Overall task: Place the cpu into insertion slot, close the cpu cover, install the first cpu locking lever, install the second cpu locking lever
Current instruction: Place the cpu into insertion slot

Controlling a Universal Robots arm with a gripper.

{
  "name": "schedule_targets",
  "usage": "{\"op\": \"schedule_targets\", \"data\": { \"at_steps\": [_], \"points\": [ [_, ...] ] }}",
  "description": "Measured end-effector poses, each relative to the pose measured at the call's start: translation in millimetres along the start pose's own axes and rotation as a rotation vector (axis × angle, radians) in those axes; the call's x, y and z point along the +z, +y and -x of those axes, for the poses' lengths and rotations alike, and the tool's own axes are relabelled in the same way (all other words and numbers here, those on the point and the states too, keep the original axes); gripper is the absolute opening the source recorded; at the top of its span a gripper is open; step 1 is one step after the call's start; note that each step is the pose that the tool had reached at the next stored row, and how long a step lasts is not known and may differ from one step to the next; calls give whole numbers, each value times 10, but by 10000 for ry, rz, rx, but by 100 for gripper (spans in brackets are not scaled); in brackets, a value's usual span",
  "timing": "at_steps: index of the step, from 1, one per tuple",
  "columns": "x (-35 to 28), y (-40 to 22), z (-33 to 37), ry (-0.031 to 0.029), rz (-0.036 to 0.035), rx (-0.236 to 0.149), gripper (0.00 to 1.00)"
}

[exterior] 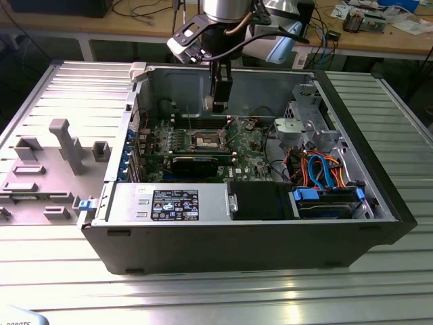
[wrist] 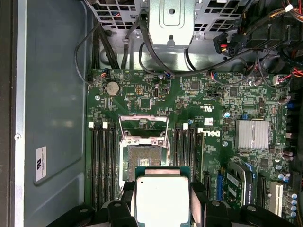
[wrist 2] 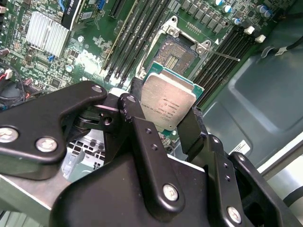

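My gripper (wrist 2: 165, 113) is shut on the cpu (wrist 2: 168, 99), a flat square chip with a silver-grey top, with one black finger (wrist 2: 135, 111) on each side edge. In the first wrist view the cpu (wrist: 162, 198) hangs above the green board, just short of the insertion slot (wrist: 142, 158). The slot's gold-brown contact field lies bare. The cpu cover (wrist: 143, 124) stands swung open on the far side of the slot. Thin lever rods run along the slot's sides. In the exterior view my gripper (exterior: 220, 101) hovers inside the open computer case above the insertion slot (exterior: 206, 140).
Long black memory slots (wrist: 103, 165) flank the socket on both sides. A black expansion card (exterior: 196, 162), a finned heat sink (wrist: 252, 135), a metal drive cage (exterior: 304, 125) and cable bundles (exterior: 325, 172) crowd the case. The case walls (exterior: 169, 84) stand close around.
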State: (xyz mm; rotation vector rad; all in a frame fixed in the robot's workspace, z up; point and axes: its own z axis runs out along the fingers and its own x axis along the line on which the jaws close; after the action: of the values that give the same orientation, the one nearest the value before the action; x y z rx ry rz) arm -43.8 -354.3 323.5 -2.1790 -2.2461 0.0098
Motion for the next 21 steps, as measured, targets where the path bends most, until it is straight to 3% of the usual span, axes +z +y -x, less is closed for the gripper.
{"op": "schedule_targets", "data": {
  "at_steps": [21],
  "points": [
    [63,1,-3,2,-1,-1,54]
  ]
}}
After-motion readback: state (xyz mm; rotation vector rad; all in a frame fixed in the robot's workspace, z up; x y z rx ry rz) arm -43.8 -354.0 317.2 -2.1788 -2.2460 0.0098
